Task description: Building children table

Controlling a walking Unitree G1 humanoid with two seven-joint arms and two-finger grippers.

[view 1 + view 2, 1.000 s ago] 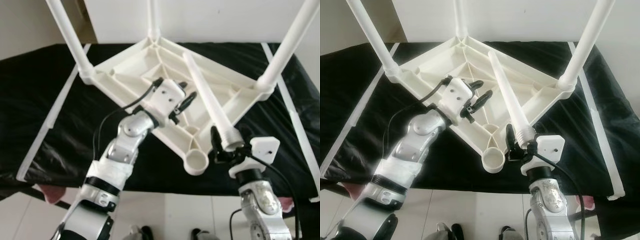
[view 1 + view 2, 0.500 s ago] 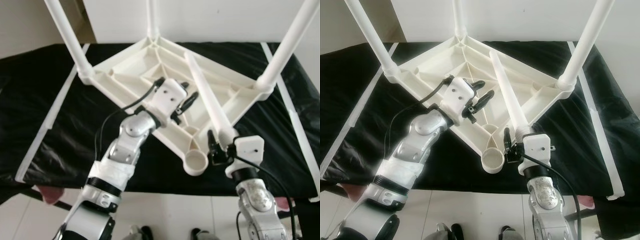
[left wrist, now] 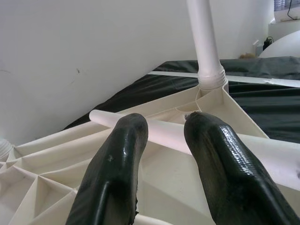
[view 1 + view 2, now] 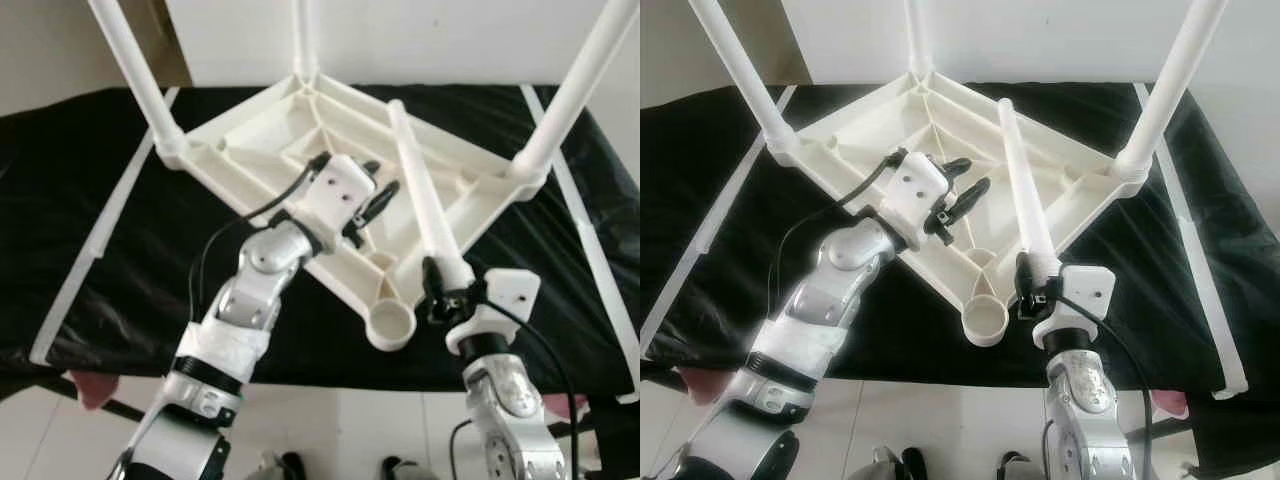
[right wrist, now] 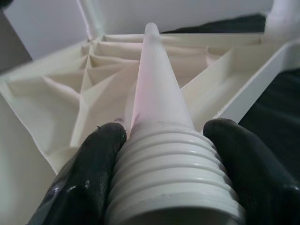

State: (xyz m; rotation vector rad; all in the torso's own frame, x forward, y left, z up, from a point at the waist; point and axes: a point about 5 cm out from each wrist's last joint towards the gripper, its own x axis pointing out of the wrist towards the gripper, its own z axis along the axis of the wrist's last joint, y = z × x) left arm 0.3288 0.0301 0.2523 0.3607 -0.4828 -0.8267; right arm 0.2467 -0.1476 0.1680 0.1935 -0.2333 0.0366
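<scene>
Children's table (image 4: 280, 150), white moulded plastic, lies upside down on a black sheet (image 4: 90, 190) at picture centre; underside is ribbed in triangular cells, matte finish. No lettering or brand legible. Nearest corner, 6 o'clock, has an empty round socket (image 4: 391, 325). Just beside it at 4 o'clock, right gripper (image 4: 1033, 288) is clamped on the loose leg (image 4: 1020, 195), black glossy fingers (image 5: 84, 173) pressing either side of its ridged screw thread; leg is a smooth tapered tube, slanting up toward 12 o'clock over the underside. Left gripper (image 4: 372, 196) rests over the middle ribs, fingers (image 3: 117, 164) apart, holding nothing. Three fitted legs stand at 10 (image 4: 135, 75), 12 (image 4: 305, 35) and 2 o'clock (image 4: 585, 80). White wall (image 4: 430, 40) behind.
</scene>
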